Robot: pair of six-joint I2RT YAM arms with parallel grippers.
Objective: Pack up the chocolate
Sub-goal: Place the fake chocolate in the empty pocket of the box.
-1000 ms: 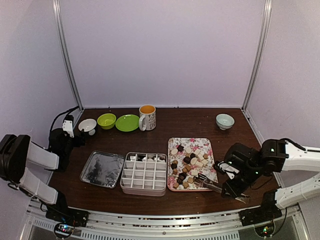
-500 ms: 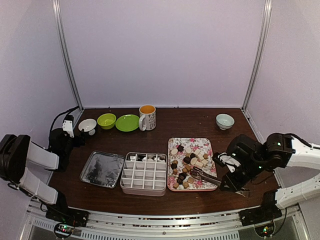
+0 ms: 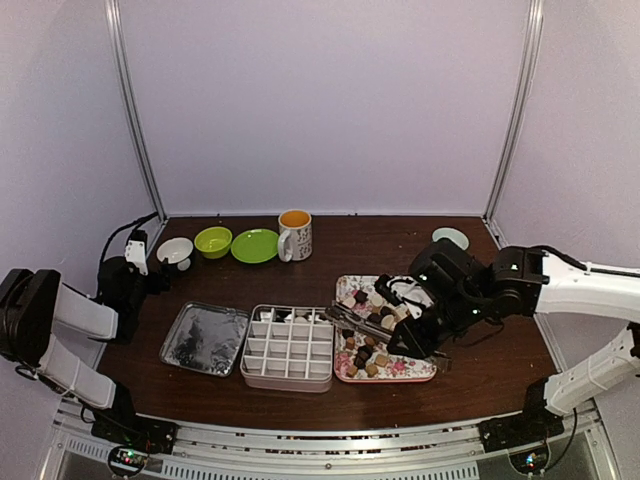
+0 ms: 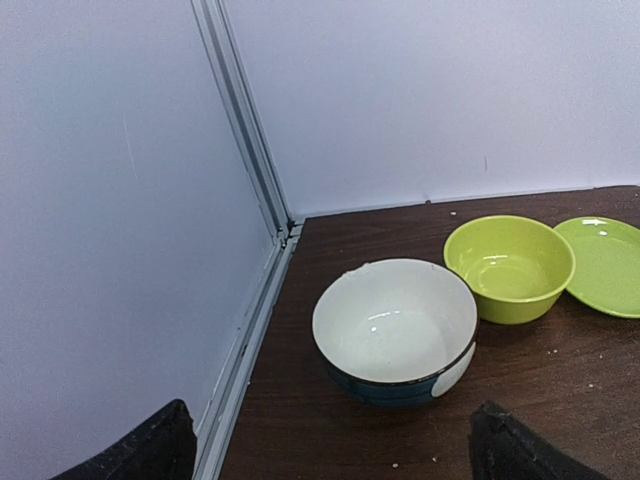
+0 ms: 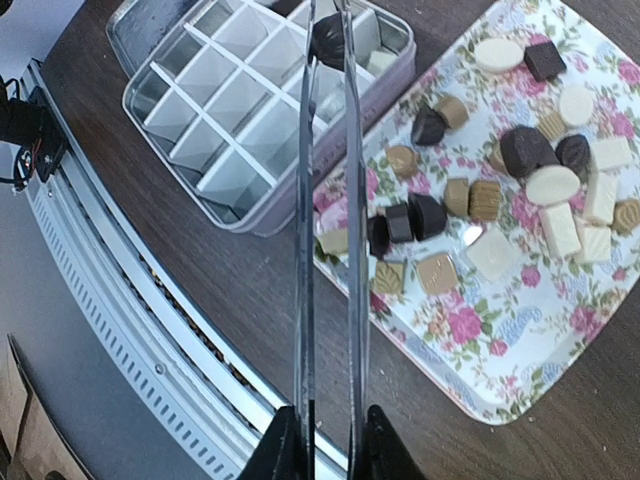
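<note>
Brown, tan and cream chocolate pieces (image 5: pixel 525 150) lie on the pink floral rectangular tray (image 5: pixel 560 340); one dark piece (image 5: pixel 328 38) is pinched in thin metal tongs (image 5: pixel 304 250) over the white divided box (image 3: pixel 288 380). The right gripper (image 5: pixel 328 445) clamps the tongs; the left gripper (image 4: pixel 335 450), spread wide and empty, faces a white bowl (image 4: pixel 395 320).

My left arm (image 3: pixel 78 315) and right arm (image 3: pixel 590 285) are white shells between bulky black joints. A thin black cable (image 3: pixel 125 228) arcs up behind the left wrist. My fingers (image 4: pixel 150 450) are matte black, rough-textured.
</note>
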